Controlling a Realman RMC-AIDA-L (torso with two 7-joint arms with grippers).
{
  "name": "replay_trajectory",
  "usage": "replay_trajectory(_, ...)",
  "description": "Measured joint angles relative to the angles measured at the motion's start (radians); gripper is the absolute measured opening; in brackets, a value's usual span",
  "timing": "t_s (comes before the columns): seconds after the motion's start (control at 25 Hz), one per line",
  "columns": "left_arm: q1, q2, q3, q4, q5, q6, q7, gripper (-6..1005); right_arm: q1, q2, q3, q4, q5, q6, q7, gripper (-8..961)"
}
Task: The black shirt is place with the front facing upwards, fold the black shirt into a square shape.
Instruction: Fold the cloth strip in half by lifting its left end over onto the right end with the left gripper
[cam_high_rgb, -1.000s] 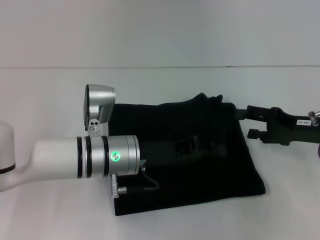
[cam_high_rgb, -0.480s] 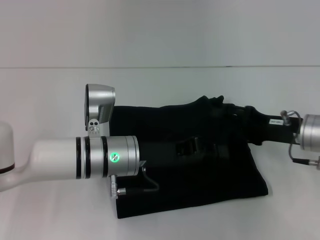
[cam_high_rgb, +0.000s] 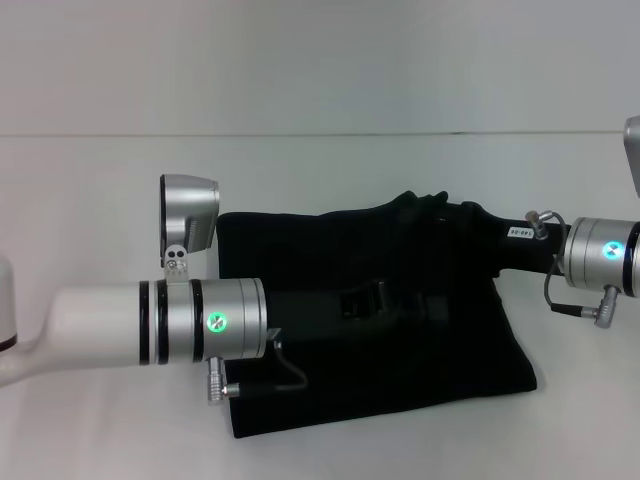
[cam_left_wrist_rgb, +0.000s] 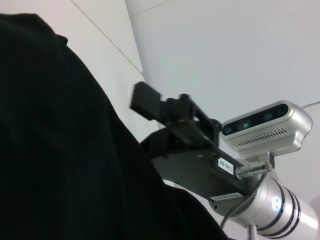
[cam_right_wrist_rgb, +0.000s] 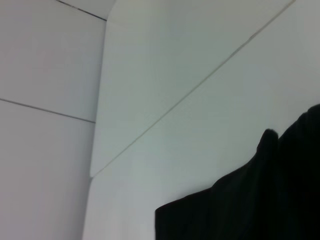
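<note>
On the white bench (cam_high_rgb: 90, 180) the shirt (cam_high_rgb: 400, 370) lies mid-scene as a rough, uneven rectangle, seemingly nearly folded yet needing squaring, no lettering showing, while the right claw (cam_high_rgb: 470, 225) meets its far right corner and the left claw (cam_high_rgb: 362, 300) sits over its middle, grips indiscernible.

— What's around the work?
— A white table (cam_high_rgb: 120, 420) with a plain, matte top. Its far edge runs straight across the head view.
— And behind that edge?
— A pale grey wall (cam_high_rgb: 320, 60), bare. In the right wrist view thin seams cross the wall panels (cam_right_wrist_rgb: 50, 60).
— The light?
— Even and soft.
</note>
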Motion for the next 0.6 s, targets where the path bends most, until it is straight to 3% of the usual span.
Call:
replay_trajectory(0.12,0.0,0.001,0.001,0.006,0.004,0.004,0.0,88,0.001,0.004,-0.001,0.0,0.0,0.007,-0.045,857)
replay_trajectory(0.44,0.002,0.001,0.003,0.006,0.007,0.014,0.01,92,0.007,0.011,0.005,-0.003,0.002,0.01,-0.073,629)
replay_trajectory(0.6,0.003,0.001,0.003,0.006,0.008,0.015,0.012,93,0.008,0.011,0.009,-0.003,0.003,0.004,-0.073,432)
